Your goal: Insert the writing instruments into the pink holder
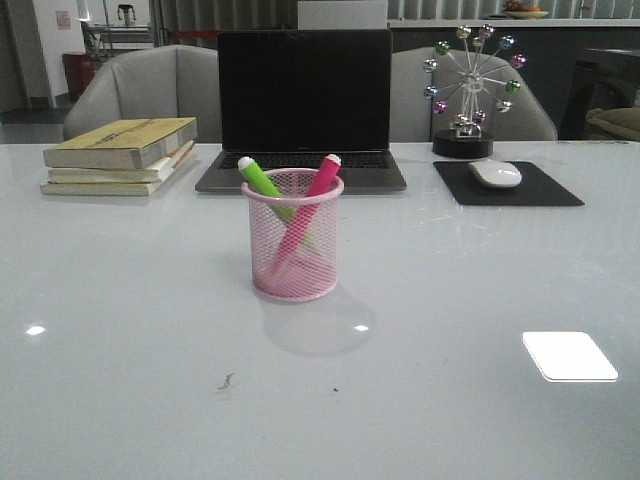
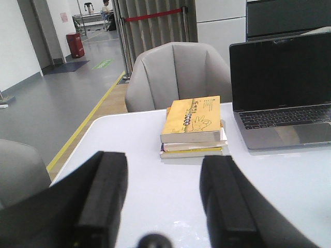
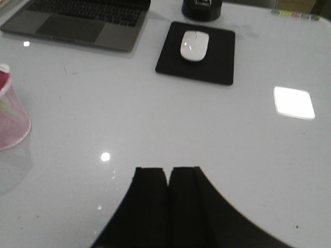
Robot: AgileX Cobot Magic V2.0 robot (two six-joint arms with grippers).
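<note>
The pink holder (image 1: pixel 295 240) stands mid-table in the front view, upright. Both markers lean inside it: the green marker (image 1: pixel 262 180) tilts left, the pink marker (image 1: pixel 318 185) tilts right, whitish cap ends up. The holder's edge (image 3: pixel 11 124) with the pink marker's cap (image 3: pixel 4 72) shows in the right wrist view. My left gripper (image 2: pixel 163 165) is open over bare table, nothing between its fingers. My right gripper (image 3: pixel 168 173) is shut and empty, well to the right of the holder. Neither gripper appears in the front view.
A laptop (image 1: pixel 303 110) sits behind the holder, a stack of books (image 1: pixel 122 155) at the back left, a white mouse (image 1: pixel 495 173) on a black pad (image 1: pixel 508 186) at the back right, with a bead ornament (image 1: pixel 470 95) behind it. Grey chairs stand beyond the table.
</note>
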